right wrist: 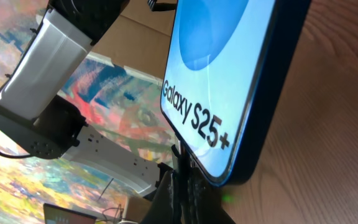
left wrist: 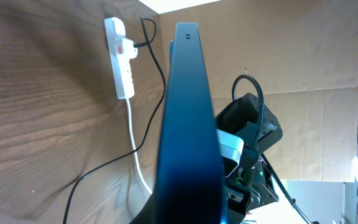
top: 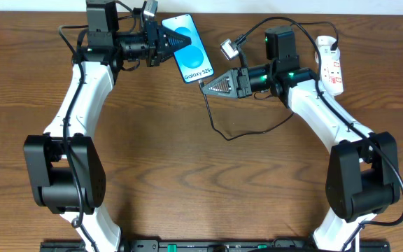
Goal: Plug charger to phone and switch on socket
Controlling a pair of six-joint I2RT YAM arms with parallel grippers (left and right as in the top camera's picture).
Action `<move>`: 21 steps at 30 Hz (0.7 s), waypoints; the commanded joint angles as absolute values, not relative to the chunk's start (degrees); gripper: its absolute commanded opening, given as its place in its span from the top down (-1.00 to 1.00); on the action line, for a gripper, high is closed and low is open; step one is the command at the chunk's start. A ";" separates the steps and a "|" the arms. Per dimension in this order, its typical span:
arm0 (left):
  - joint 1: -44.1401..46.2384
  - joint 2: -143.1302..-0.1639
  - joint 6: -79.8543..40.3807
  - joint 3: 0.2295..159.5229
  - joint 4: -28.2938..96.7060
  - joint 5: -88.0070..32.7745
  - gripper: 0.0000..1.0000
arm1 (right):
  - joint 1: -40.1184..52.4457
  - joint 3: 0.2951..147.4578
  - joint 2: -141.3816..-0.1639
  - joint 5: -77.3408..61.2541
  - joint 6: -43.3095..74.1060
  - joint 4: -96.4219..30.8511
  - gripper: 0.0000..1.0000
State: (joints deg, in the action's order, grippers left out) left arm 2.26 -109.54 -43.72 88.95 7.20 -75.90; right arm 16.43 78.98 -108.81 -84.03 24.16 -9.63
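Charger tip meets phone

Overhead: left fingers (top: 170, 38) clench the phone (top: 194, 56); right fingers (top: 219, 85) pinch the charger (top: 226, 138) tip at its lower edge, socket (top: 333, 70) beyond.
Left wrist: phone (left wrist: 185, 124) edge-on.
Right wrist: tip under the phone (right wrist: 229, 81) (port hidden); a skewed push could miss.
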 commanded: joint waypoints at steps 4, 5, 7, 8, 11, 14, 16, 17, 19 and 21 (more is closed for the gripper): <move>2.28 -109.43 -44.05 89.08 6.72 -76.95 0.85 | 16.82 78.89 -108.88 -85.23 24.60 -9.87 0.98; 2.28 -109.43 -44.05 89.08 6.72 -76.95 0.85 | 16.82 78.87 -108.88 -85.23 24.60 -9.89 0.98; 2.28 -109.43 -44.05 89.08 6.72 -76.97 0.85 | 16.82 78.83 -108.88 -85.21 24.56 -9.93 0.98; 2.28 -109.43 -44.05 89.08 6.70 -77.12 0.86 | 16.82 78.83 -108.88 -85.21 24.51 -9.93 0.98; 2.26 -109.43 -44.05 89.08 6.72 -77.45 0.85 | 16.82 78.83 -108.88 -85.21 24.14 -10.11 0.98; 2.28 -109.43 -44.07 89.08 6.72 -77.54 0.86 | 16.82 78.76 -108.88 -85.21 24.12 -10.09 0.98; 2.28 -109.43 -44.05 89.08 6.72 -77.54 0.85 | 16.82 78.70 -108.88 -85.21 24.12 -10.09 0.98; 2.28 -109.43 -44.05 89.08 6.72 -77.54 0.85 | 16.82 78.63 -108.88 -85.19 24.12 -10.09 0.98; 2.28 -109.43 -44.05 89.08 6.72 -77.54 0.85 | 16.71 78.52 -108.88 -85.19 24.08 -10.09 0.98; 2.28 -109.43 -44.05 89.08 6.72 -77.56 0.85 | 16.53 78.52 -108.88 -85.19 23.94 -10.09 0.98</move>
State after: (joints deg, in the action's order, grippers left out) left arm 2.26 -109.54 -43.72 88.95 7.22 -75.94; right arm 16.43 78.98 -108.81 -84.03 24.14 -10.00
